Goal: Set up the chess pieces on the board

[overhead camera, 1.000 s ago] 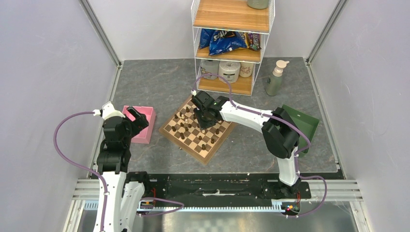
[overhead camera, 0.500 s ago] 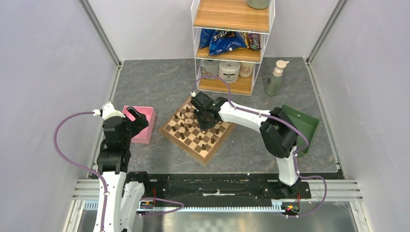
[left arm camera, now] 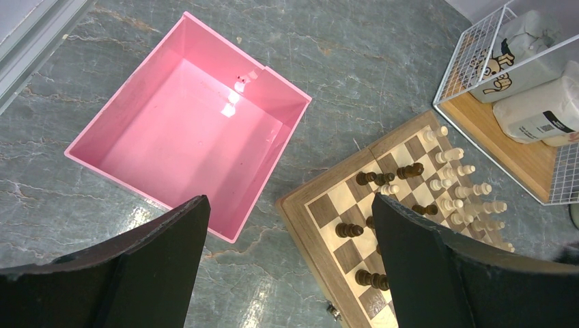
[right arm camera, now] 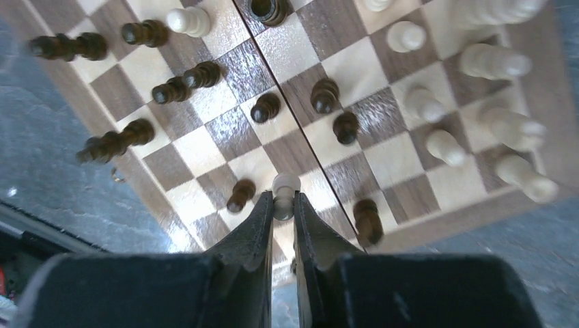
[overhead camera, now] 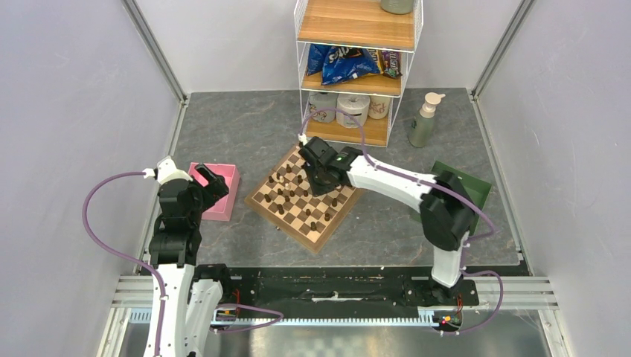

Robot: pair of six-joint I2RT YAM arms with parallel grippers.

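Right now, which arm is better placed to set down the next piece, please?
Right: its fingers grip a cream pawn over the board; the left fingers hang open near the pink bin.

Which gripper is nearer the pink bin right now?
Left. The left gripper hovers open right by the pink bin; the right gripper is over the board, shut on a cream piece.

Robot lab cell, white panel walls (overhead camera: pixel 67 111), aluminium mounting rail (overhead camera: pixel 539 286), wire shelf (overhead camera: pixel 357 22) of snacks (overhead camera: pixel 350 65)
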